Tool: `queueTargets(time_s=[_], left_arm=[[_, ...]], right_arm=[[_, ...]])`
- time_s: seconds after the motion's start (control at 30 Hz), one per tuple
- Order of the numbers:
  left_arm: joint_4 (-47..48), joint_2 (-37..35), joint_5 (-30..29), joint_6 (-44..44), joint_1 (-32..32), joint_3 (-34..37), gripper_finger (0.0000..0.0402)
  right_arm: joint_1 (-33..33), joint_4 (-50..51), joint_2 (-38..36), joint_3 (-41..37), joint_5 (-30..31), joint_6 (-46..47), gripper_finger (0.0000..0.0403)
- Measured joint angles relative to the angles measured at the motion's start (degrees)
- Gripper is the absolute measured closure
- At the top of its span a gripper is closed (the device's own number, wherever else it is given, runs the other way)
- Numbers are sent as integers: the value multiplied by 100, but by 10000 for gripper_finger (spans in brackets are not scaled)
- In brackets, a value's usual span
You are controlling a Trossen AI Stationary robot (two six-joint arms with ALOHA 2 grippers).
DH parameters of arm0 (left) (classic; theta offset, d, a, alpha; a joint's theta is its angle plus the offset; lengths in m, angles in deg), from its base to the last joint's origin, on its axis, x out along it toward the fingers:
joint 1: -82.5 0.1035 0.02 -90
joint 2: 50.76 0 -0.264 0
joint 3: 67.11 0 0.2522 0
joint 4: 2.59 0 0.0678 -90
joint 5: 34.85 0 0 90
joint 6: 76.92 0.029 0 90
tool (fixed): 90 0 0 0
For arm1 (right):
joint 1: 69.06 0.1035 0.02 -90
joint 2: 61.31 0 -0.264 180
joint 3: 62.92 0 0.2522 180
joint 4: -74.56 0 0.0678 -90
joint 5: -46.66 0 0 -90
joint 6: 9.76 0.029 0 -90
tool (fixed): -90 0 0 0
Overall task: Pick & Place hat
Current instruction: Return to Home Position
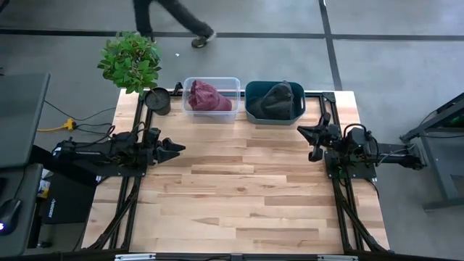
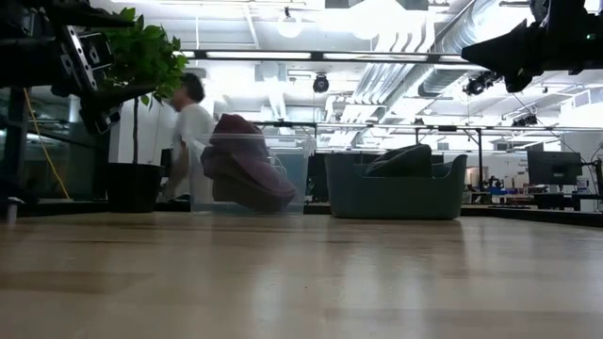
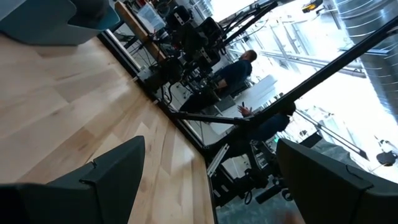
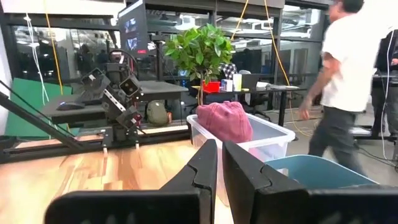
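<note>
A maroon hat (image 1: 208, 95) lies bunched in a clear plastic bin (image 1: 233, 82) at the table's far edge; it also shows in the low view (image 2: 247, 165) and the right wrist view (image 4: 225, 122). A dark grey hat (image 1: 278, 98) lies in a teal bin (image 1: 250, 109) to the right of it. My left gripper (image 1: 174, 147) hovers open over the table's left side, pointing right, with its fingers wide apart in the left wrist view (image 3: 210, 142). My right gripper (image 1: 307, 133) hovers shut over the right side, near the teal bin, and points toward the clear bin (image 4: 219, 144).
A plant (image 1: 131, 61) in a black pot (image 1: 157, 101) stands at the far left corner, beside the clear bin. A person (image 1: 174, 16) walks past behind the table's far edge. Bare wooden tabletop (image 1: 239, 196) spreads between the arms and toward the near edge.
</note>
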Motion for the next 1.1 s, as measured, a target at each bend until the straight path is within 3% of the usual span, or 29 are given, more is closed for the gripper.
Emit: queueTargets(time_s=[1.1], left_arm=[[6, 0, 0, 0, 0, 0, 62]], right_arm=[[0, 2, 0, 0, -59, 27, 386]])
